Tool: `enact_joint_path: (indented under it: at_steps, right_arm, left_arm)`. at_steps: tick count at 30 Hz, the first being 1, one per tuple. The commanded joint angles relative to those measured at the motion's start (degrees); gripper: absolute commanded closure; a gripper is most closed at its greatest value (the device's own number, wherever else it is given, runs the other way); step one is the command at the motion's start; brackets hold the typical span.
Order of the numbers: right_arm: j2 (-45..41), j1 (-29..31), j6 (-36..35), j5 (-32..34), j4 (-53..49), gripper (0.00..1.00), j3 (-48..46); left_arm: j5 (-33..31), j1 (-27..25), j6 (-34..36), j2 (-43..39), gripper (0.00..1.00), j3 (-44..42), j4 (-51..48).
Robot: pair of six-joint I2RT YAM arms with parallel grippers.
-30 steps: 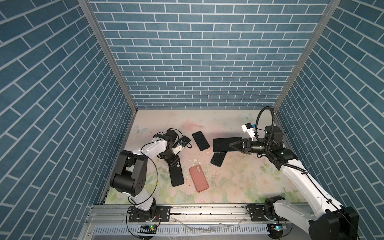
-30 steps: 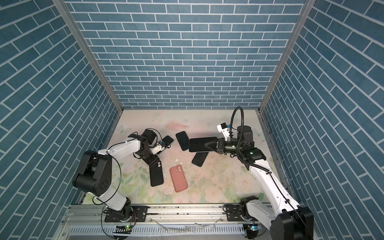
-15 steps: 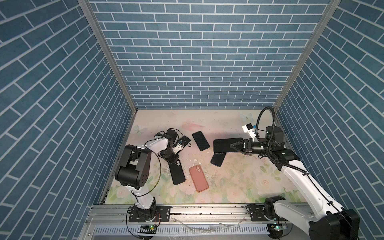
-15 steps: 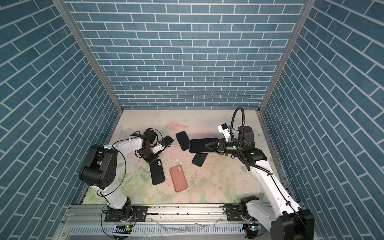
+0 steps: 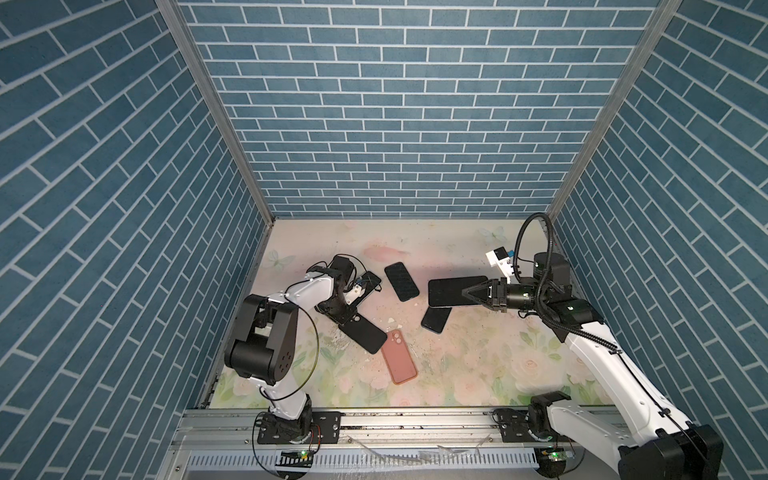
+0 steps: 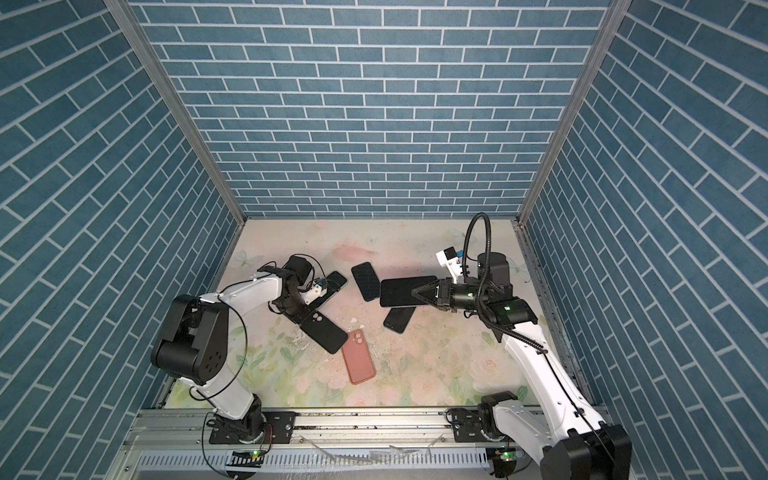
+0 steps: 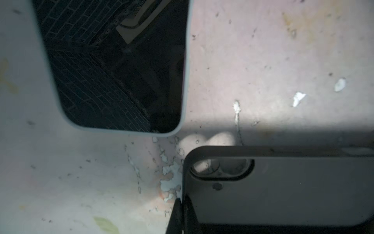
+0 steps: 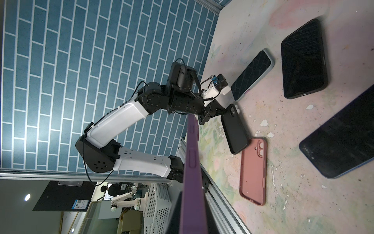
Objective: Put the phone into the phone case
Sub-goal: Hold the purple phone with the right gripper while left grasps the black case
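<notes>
The left gripper (image 5: 341,312) pinches the camera end of the black case (image 5: 365,334), whose other end lies just beside the pink case (image 5: 399,356). The right gripper (image 5: 465,292) is clamped on the phone (image 5: 442,291), held aloft, apart from the pink case.

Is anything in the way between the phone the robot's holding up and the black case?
Nothing visible is. The right hand holds the phone up off the table, and the left hand pinches one end of the black case. Between them is bare table; a dark phone lies flat just beside that path.
</notes>
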Motion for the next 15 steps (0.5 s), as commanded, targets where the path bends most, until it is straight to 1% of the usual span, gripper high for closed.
enact_joint_path:
  at_steps: [1, 4, 6, 7, 10, 12, 13, 15]
  right_arm:
    - [-1.2, -0.7, -2.6, 0.3, 0.0, 1.0, 2.7]
    - [-1.4, -1.9, -2.9, 3.5, -1.4, 1.0, 3.3]
    - [-1.9, -2.9, -3.6, 7.1, -3.4, 1.0, 3.7]
    - [-2.1, -3.4, -4.3, 9.5, -5.3, 1.0, 4.2]
    - [-2.5, -4.8, -7.5, 17.0, -12.1, 1.0, 6.0]
    - [-2.6, -5.3, -10.1, 22.8, -17.2, 1.0, 7.8]
    - [-2.8, -5.5, -11.2, 25.8, -19.7, 1.0, 8.8]
    - [-3.5, -5.9, -12.2, 29.0, -22.0, 1.0, 9.9]
  left_arm:
    - [0.4, 0.4, -2.7, -4.5, 1.0, 3.3, -5.3]
    - [2.2, -0.4, -7.3, -7.3, 1.0, 6.2, -9.8]
    - [1.9, -2.6, -11.6, -9.2, 1.0, 7.3, -12.1]
    - [1.4, -4.6, -13.6, -10.2, 1.0, 7.8, -13.3]
    - [-1.6, -12.9, -21.2, -13.4, 1.0, 8.6, -15.5]
    - [-2.3, -18.1, -28.4, -14.4, 1.0, 9.2, -16.5]
    - [-2.2, -20.6, -34.0, -14.8, 1.0, 9.2, -16.7]
    - [0.6, -24.7, -42.7, -15.0, 1.0, 8.5, -15.8]
